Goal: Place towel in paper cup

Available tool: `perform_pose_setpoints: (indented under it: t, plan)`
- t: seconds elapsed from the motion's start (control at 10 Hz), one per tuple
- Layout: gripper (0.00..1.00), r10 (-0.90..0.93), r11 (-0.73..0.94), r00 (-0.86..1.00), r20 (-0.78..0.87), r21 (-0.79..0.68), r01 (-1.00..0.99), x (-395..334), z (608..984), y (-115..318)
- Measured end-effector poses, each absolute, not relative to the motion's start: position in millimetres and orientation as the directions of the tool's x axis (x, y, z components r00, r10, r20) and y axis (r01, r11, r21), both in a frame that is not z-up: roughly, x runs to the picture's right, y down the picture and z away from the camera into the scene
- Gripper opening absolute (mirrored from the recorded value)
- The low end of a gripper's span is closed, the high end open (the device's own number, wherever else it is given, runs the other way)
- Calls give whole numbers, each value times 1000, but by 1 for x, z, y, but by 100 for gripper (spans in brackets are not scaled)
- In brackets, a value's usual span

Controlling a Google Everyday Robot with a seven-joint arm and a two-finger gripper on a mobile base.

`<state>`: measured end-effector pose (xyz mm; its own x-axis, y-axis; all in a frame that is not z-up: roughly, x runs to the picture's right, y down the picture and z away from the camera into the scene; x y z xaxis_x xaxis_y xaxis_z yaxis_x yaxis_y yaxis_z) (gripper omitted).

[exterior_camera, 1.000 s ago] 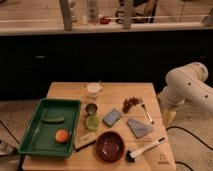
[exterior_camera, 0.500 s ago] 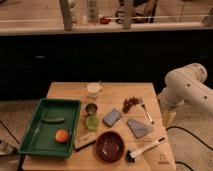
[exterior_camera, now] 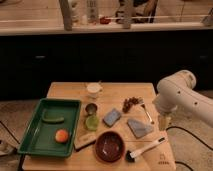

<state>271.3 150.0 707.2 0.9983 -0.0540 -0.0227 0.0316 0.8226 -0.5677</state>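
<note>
The towel (exterior_camera: 140, 127), a flat grey-blue folded cloth, lies on the wooden table (exterior_camera: 115, 92) right of centre. The paper cup (exterior_camera: 93, 89), small and white, stands upright near the table's far edge, left of centre. My white arm (exterior_camera: 181, 96) comes in from the right. Its gripper (exterior_camera: 163, 122) hangs pointing down at the table's right edge, just right of the towel and apart from it. It holds nothing that I can see.
A green tray (exterior_camera: 60, 100) at the left holds a green vegetable (exterior_camera: 52, 119) and an orange fruit (exterior_camera: 61, 135). A dark metallic cup (exterior_camera: 91, 108), green cup (exterior_camera: 91, 122), blue-grey pad (exterior_camera: 112, 117), brown bowl (exterior_camera: 109, 146), fork (exterior_camera: 146, 111), red fruit (exterior_camera: 131, 103) and brush (exterior_camera: 145, 149) crowd the table.
</note>
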Motion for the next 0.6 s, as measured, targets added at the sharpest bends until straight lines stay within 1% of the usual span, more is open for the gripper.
perform_pose_setpoints:
  t: [0.3, 0.6]
  plan:
    - [80, -69, 814, 998, 1, -578, 57, 264, 727, 172]
    - [80, -74, 809, 997, 18, -583, 70, 262, 736, 182]
